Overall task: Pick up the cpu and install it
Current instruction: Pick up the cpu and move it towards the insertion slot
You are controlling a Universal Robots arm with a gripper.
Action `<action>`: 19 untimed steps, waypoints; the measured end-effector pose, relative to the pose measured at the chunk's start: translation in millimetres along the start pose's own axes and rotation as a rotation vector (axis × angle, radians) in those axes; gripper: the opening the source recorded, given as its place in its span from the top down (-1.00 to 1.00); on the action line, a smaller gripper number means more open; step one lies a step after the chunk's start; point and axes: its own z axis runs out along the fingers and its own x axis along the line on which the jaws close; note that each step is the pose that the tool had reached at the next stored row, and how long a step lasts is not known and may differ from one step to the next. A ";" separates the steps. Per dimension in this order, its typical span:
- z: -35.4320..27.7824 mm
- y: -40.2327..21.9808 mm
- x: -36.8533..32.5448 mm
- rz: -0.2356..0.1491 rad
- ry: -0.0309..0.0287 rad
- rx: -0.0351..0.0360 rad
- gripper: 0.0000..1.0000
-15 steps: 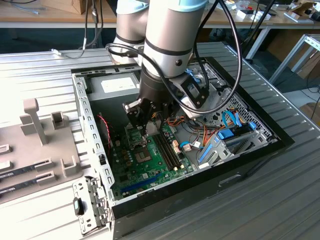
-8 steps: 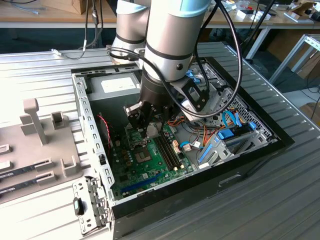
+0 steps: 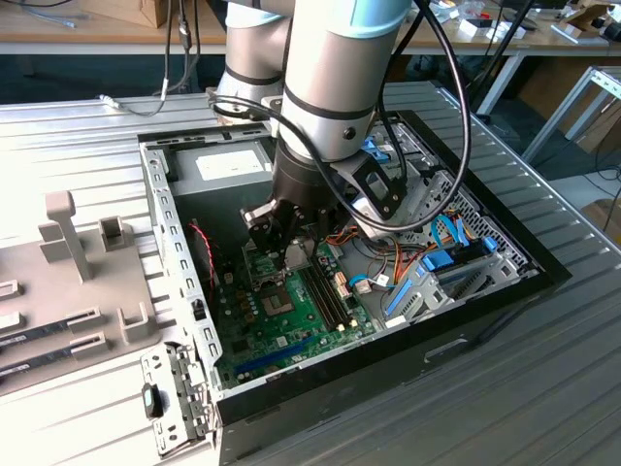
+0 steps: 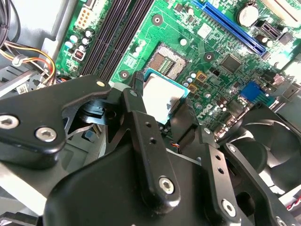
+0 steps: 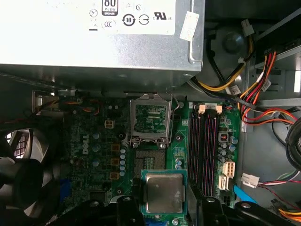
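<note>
My gripper (image 5: 163, 200) is shut on the cpu (image 5: 163, 192), a small square chip with a silvery top and a green rim, its black fingers (image 5: 135, 202) on two opposite edges. The chip hangs just above the green motherboard (image 5: 94, 141), beside the open socket (image 5: 151, 162), whose metal load plate (image 5: 150, 117) is flipped back. In the second wrist view the cpu (image 4: 160, 96) sits between the fingertips (image 4: 139, 84), close to the socket (image 4: 168, 62). In the exterior view the gripper (image 3: 291, 254) is down inside the open computer case (image 3: 170, 243), over the motherboard (image 3: 291, 330).
A silver power supply (image 5: 94, 33) stands past the socket. Dark memory sticks (image 5: 202, 150) run alongside it, and a black fan (image 5: 23, 174) sits on the other side. Coloured cable bundles (image 5: 254, 99) and blue drive brackets (image 3: 437, 267) crowd the case. A grey fixture (image 3: 68, 233) stands outside.
</note>
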 end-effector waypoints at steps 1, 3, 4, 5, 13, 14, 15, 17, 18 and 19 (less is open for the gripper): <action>0.1 0.0 0.0 0.000 0.0000 -0.0001 0.05; 0.1 0.0 0.0 0.000 -0.0001 -0.0001 0.05; 0.2 0.0 0.0 0.000 0.0000 -0.0001 0.05; 0.2 0.0 0.0 0.000 0.0000 -0.0001 0.05; 0.7 -4.7 0.1 0.000 -0.0001 -0.0001 0.05; 0.9 -5.4 0.1 0.000 -0.0001 -0.0001 0.05; 1.0 -6.0 0.1 0.000 -0.0001 -0.0001 0.05; 1.3 -7.7 0.0 0.000 -0.0001 -0.0001 0.05; 1.4 -8.3 0.0 0.000 -0.0001 -0.0001 0.05; 1.6 -9.0 -0.1 0.000 -0.0001 -0.0001 0.05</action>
